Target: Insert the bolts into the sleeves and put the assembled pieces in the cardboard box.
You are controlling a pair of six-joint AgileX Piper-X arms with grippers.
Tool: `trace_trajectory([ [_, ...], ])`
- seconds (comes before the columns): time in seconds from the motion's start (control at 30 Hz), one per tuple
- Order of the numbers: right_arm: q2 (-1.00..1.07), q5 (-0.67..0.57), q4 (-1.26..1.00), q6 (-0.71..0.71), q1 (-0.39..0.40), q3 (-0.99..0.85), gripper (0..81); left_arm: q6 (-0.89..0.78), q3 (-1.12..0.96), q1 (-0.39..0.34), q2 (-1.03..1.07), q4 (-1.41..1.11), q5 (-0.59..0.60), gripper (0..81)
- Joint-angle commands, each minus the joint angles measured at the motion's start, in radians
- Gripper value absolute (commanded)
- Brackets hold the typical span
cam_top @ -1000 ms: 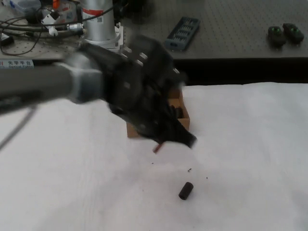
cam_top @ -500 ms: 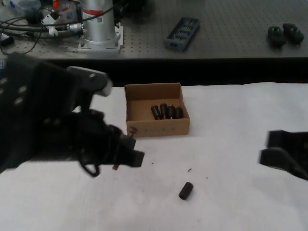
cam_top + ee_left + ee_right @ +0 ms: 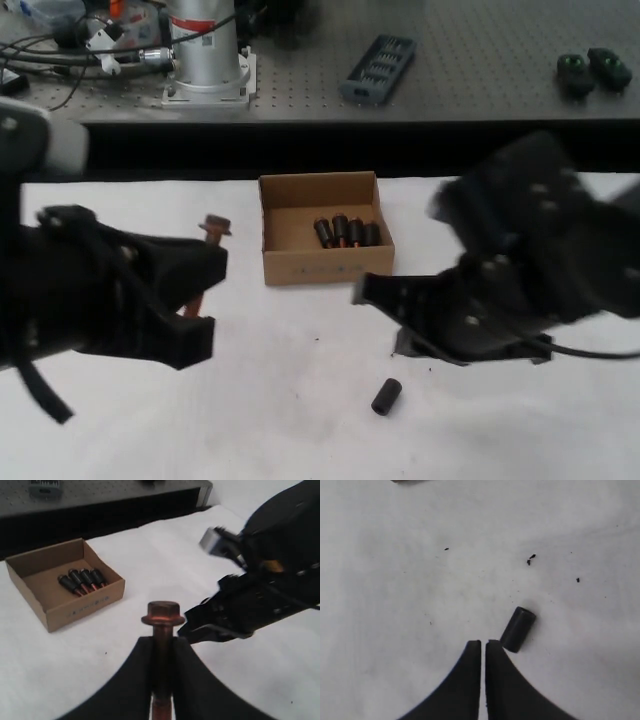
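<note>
Above the cloth-covered surface (image 3: 300, 430), cardboard box (image 3: 325, 268) at its far edge, the left gripper (image 3: 161, 642) clamps a bolt (image 3: 160, 617) between its fingers while the nearer right gripper (image 3: 483, 644), fingers together, hangs just beside the sleeve (image 3: 518, 629) lying flat toward the front edge.

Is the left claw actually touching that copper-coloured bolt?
Touching. The left wrist view shows the bolt pinched between the left gripper's fingers, no gap either side.
</note>
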Motion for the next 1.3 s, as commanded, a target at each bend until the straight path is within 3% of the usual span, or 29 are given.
trace_trajectory([
  [0.0, 0.051, 0.006, 0.052, 0.023, 0.001, -0.054, 3.9, -0.013, -0.002, 0.000, -0.097, 0.003, 0.006, 0.6],
  [0.1, 0.120, -0.031, 0.123, 0.009, 0.001, -0.105, 0.1, -0.017, -0.002, 0.000, -0.128, 0.031, 0.006, 0.6],
  [0.13, 0.138, -0.051, 0.131, 0.005, 0.001, -0.113, 3.2, -0.019, -0.002, 0.000, -0.138, 0.044, 0.006, 0.6],
  [0.27, 0.187, -0.128, 0.168, 0.018, 0.001, -0.114, 30.7, -0.020, -0.002, 0.000, -0.164, 0.098, 0.009, 0.6],
  [0.33, 0.196, -0.107, 0.205, 0.035, 0.001, -0.114, 36.6, -0.020, -0.002, 0.000, -0.170, 0.105, 0.009, 0.6],
  [0.53, 0.205, -0.088, 0.189, 0.034, -0.002, -0.114, 30.4, -0.020, -0.002, 0.000, -0.171, 0.112, 0.009, 0.6],
  [1.27, 0.265, -0.075, 0.054, 0.103, -0.027, -0.146, 30.3, -0.020, -0.002, 0.000, -0.171, 0.200, 0.009, 0.6],
])
